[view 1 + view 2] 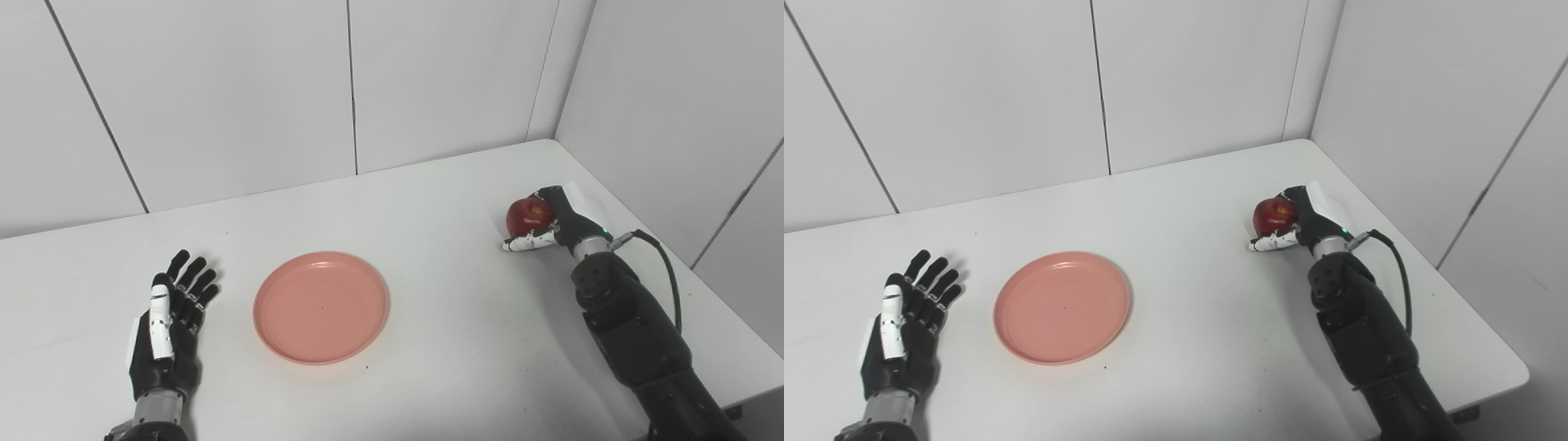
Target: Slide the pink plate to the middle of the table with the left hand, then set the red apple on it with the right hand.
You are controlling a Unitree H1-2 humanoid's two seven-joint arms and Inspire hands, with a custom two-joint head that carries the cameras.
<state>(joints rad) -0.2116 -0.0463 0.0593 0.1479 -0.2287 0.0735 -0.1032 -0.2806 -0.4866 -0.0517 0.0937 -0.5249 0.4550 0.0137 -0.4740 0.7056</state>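
The pink plate [321, 306] lies flat and empty near the middle of the white table [429, 202]. My left hand [168, 324] rests to the plate's left, apart from it, fingers spread and open. At the right side of the table the red apple [525, 215] sits in my right hand [551, 223]. The black fingers wrap its far side and the white thumb [528, 242] lies under its near side. Whether the apple touches the table is hard to tell.
Grey wall panels [245, 92] close off the back and the right side. The table's right edge [723, 288] runs close beside my right forearm [631, 331], which carries a black cable [667, 269].
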